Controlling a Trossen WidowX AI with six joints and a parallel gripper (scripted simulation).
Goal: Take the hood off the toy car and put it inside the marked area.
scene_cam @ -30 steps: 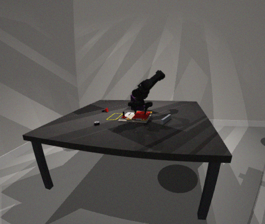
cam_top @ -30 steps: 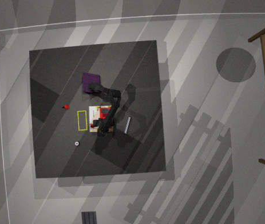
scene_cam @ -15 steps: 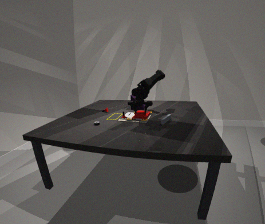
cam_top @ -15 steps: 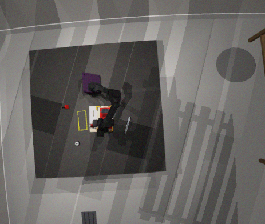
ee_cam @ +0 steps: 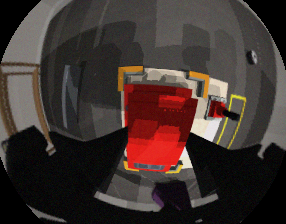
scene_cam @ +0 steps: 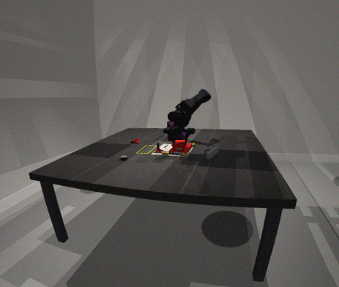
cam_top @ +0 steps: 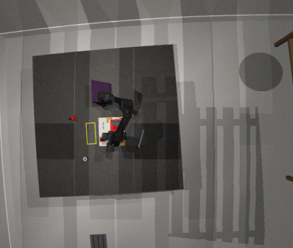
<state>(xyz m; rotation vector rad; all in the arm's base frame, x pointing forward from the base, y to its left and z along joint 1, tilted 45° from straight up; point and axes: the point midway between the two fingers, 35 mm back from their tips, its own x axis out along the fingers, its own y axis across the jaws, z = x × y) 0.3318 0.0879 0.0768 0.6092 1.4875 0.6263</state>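
A dark square desk [scene_cam: 234, 176] stands in a grey room, with a black robot arm [cam_top: 124, 115] mounted on a purple base plate [cam_top: 99, 86] near its middle. The arm bends down over a red toy car [scene_cam: 181, 146] that sits on a white plate with orange corner marks. The jaws [cam_top: 111, 141] are above the car and pinch something between them, standing fairly wide. By its place it looks to be the hood [ee_cam: 154, 137], the red panel that fills the middle of the wrist view directly beneath the jaws. The fingertips themselves are lost in dark blur at the bottom of that view, so the exact contact cannot be made out.

The marked area [cam_top: 91, 133], a yellow outlined rectangle, lies on the desk just beside the car's plate, off to one side of the jaws. In the wrist view it shows at the right edge. The hood is held above the car, not in that rectangle.

Farther out beyond the rectangle lie a small red piece [cam_top: 73, 117] and a small round wheel-like piece [cam_top: 84, 159]. On the opposite side of the jaws a grey bar [cam_top: 140, 138] rests on the desk, near but apart from the car.
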